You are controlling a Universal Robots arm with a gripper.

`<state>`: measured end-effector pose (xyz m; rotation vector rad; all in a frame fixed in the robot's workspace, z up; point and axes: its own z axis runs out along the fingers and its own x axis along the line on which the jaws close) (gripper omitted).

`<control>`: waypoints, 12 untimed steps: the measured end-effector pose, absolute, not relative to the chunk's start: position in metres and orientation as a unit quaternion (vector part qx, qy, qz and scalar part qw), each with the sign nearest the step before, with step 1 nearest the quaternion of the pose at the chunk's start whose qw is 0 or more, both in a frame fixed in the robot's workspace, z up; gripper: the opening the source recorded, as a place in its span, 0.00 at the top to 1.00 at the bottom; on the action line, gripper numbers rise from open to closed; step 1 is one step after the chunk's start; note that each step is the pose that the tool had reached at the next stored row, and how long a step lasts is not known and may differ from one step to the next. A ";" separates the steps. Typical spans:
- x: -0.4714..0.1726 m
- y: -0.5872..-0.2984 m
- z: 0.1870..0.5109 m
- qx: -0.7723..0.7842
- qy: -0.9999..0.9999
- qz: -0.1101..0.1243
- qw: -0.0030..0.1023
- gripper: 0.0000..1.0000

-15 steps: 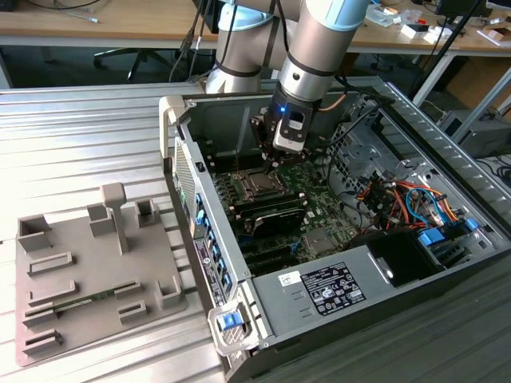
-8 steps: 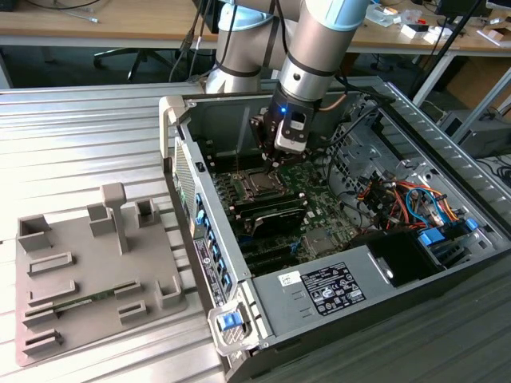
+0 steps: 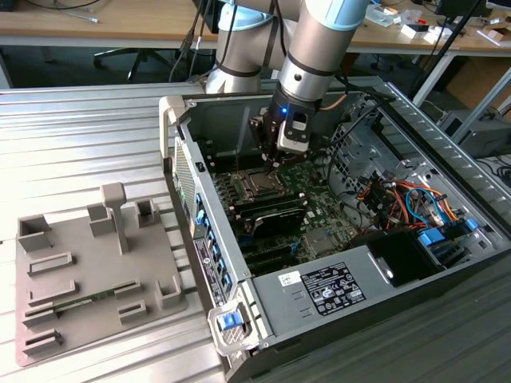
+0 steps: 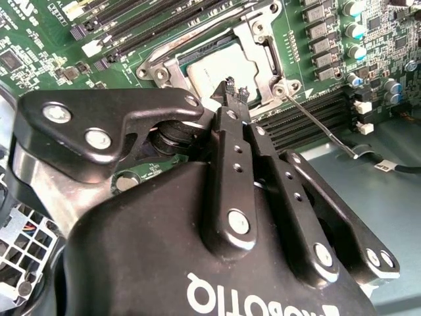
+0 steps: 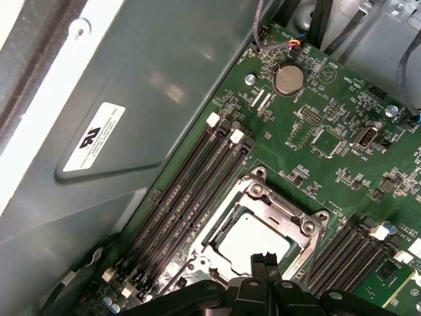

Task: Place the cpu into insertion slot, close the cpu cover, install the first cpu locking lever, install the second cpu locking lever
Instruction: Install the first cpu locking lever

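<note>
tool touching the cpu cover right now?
Cannot tell. In the second wrist view the tips of the tool sit over the inner edge of the cpu cover by the cpu, hiding any contact or gap.

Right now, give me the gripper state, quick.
Gripper: shut, nothing visibly held, tips over the edge of the cpu.

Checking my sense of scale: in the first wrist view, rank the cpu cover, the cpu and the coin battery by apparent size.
Largest to smallest:
cpu cover
cpu
coin battery
</note>
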<state>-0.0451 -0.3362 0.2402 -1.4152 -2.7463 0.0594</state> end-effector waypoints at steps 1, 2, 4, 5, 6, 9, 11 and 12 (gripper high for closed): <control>-0.045 -0.336 0.240 -0.455 -0.890 0.019 0.026 0.89; -0.045 -0.336 0.240 -0.453 -0.891 0.019 0.026 0.89; -0.045 -0.336 0.240 -0.448 -0.894 0.020 0.026 0.89; -0.045 -0.336 0.240 -0.446 -0.895 0.020 0.026 0.89; -0.045 -0.336 0.240 -0.443 -0.896 0.020 0.025 0.89; -0.045 -0.336 0.240 -0.437 -0.899 0.020 0.025 0.89; -0.045 -0.336 0.240 -0.434 -0.901 0.020 0.025 0.89; -0.045 -0.336 0.240 -0.431 -0.902 0.020 0.025 0.89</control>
